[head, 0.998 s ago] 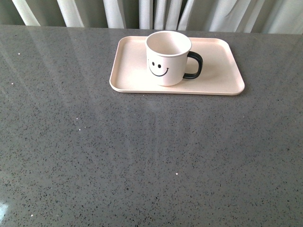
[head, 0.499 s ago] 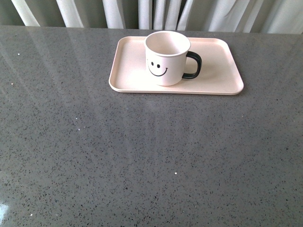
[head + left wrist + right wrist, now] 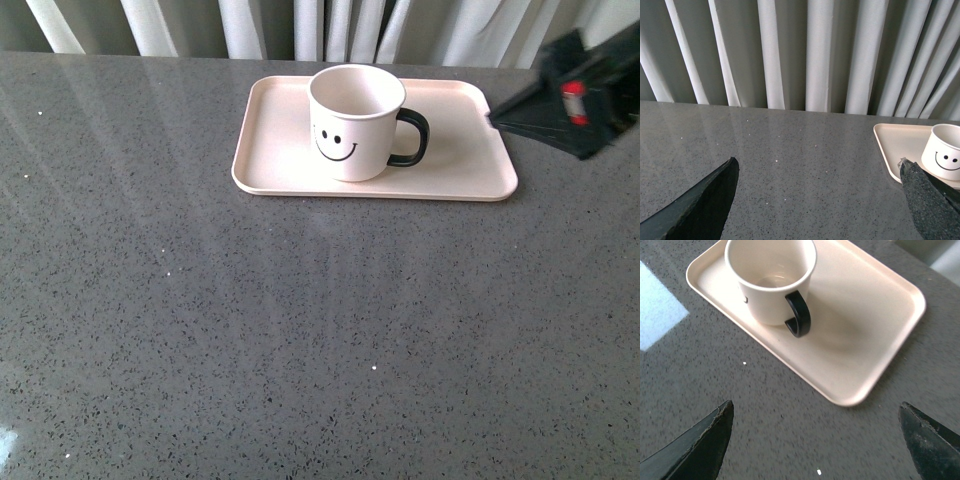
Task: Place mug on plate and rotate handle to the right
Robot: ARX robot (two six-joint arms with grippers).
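Grey speckled tbl, white curtains behind

No writing is legible; only a black smiley face marks the mug.

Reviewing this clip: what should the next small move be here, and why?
Probably just draw the right gripper back, away from the plate, without touching anything. The mug stands upright on the plate and its handle points to the robot's right, so the goal looks met; the jaws are wide open and hold nothing.
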